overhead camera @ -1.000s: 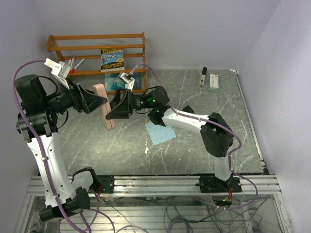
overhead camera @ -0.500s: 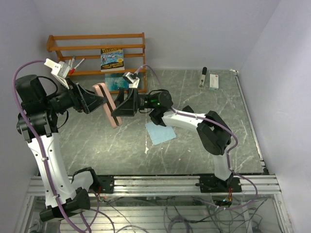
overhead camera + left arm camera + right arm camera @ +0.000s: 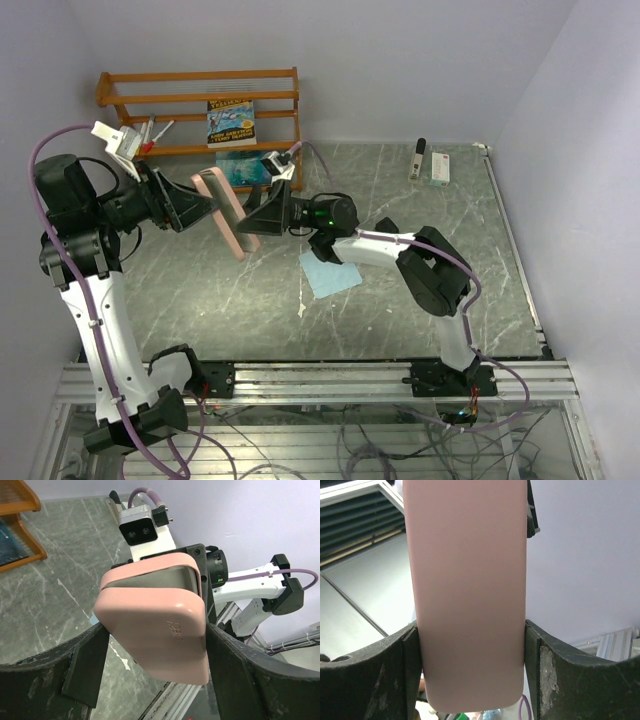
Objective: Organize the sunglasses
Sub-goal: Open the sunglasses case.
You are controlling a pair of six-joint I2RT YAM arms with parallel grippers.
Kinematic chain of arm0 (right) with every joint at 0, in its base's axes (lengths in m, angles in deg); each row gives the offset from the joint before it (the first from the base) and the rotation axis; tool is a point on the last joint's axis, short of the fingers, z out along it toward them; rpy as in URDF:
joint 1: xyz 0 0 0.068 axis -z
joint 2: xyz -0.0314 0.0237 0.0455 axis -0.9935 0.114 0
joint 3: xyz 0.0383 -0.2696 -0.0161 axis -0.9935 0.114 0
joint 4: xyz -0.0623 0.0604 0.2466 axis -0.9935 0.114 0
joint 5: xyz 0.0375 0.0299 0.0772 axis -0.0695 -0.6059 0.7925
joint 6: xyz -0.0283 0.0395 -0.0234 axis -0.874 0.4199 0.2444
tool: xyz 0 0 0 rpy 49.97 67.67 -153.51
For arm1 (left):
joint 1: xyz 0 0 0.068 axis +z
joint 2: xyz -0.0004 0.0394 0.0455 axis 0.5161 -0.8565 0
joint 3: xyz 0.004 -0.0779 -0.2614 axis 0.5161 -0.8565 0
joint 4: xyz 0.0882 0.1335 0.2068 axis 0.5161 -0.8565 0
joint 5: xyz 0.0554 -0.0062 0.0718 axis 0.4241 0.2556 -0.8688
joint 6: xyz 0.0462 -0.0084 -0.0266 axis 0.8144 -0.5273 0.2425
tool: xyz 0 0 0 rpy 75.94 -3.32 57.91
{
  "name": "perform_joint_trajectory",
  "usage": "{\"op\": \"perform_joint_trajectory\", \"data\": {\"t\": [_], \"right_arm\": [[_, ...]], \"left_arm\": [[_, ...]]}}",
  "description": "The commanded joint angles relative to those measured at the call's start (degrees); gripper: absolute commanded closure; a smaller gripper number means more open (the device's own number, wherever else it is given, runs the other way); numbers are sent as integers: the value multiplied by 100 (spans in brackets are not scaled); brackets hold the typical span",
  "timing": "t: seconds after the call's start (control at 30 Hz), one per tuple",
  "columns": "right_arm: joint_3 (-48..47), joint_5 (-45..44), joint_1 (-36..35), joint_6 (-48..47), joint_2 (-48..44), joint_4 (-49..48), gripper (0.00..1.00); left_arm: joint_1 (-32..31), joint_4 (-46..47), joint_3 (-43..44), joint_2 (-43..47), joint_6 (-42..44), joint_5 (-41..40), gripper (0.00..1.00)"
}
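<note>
A pink sunglasses case [image 3: 226, 210] is held in the air between both grippers, above the left part of the table. My left gripper [image 3: 212, 208] is shut on one half from the left. My right gripper [image 3: 252, 222] is shut on the other half from the right. In the left wrist view the case [image 3: 155, 625] is slightly open, with a grey inside showing between the halves; the left gripper [image 3: 155, 652] clamps its lower shell. In the right wrist view the case [image 3: 470, 580] fills the gap of the right gripper [image 3: 470, 665]. No sunglasses are in view.
A wooden shelf [image 3: 200, 100] stands at the back left with a book [image 3: 231, 122] on it and a blue book [image 3: 238, 168] below. A light blue cloth [image 3: 330, 272] lies mid-table. A dark marker [image 3: 419, 158] and a small white box [image 3: 441, 168] lie at the back right.
The case has tilted a little and its halves have parted. My right gripper has shifted to the right with its half. My left arm has hardly moved.
</note>
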State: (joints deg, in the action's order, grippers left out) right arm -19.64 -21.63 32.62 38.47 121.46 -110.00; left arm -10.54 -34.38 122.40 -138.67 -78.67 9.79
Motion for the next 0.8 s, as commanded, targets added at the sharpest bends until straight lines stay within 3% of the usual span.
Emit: {"op": "perform_joint_trajectory", "data": {"t": [0.0, 0.1, 0.2, 0.53, 0.77], "right_arm": [[268, -429, 251, 849, 134, -244, 100], [334, -506, 256, 975, 178, -328, 100], [374, -516, 255, 805, 61, -30, 100], [533, -534, 282, 895, -12, 418, 100], [467, -529, 227, -325, -654, 1990, 100]], "left_arm": [[126, 1470, -169, 288, -716, 760, 93], [121, 2454, -488, 449, -1524, 830, 93], [125, 2861, -613, 527, -1796, 802, 93], [125, 2778, -516, 439, -1662, 802, 93], [124, 2836, -597, 422, -1740, 674, 93]]}}
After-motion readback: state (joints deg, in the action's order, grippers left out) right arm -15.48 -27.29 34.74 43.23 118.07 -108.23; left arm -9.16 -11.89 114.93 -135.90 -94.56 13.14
